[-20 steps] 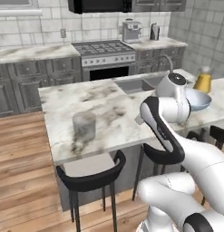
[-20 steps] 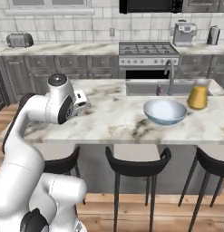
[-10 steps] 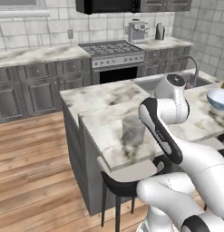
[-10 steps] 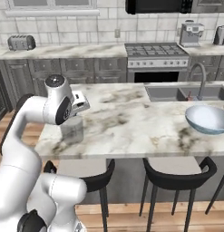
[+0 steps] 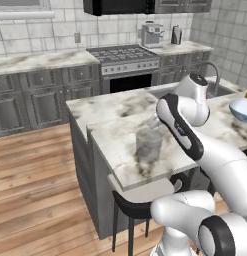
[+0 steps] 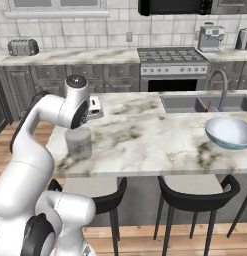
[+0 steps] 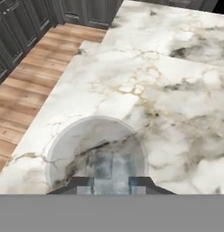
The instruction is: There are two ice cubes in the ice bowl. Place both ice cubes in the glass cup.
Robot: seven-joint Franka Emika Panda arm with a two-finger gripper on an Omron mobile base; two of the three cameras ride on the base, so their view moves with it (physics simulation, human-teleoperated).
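The glass cup (image 7: 96, 136), a greyish translucent tumbler, stands near the left end of the marble island (image 7: 177, 104). It also shows as the glass cup (image 5: 148, 145) (image 6: 78, 143) in both base views. My gripper (image 7: 111, 185) hangs just above the cup's mouth, shut on a small pale ice cube (image 7: 111, 168) between its tips. The ice bowl (image 6: 230, 132), wide and pale blue inside, sits far to the right on the island; I see part of the bowl (image 5: 241, 109) at the left base view's edge. I cannot make out any cube in the bowl.
A sink with a faucet (image 6: 217, 90) is set in the island behind the bowl. Dark stools (image 6: 195, 197) stand along the island's near side. The island's left edge drops to a wooden floor (image 7: 22, 99). A stove (image 6: 170, 55) lines the back wall.
Both base views have shifted as the base drove left along the island. The cup now stands right under my hand and the bowl sits far to the right. The gripper stays shut.
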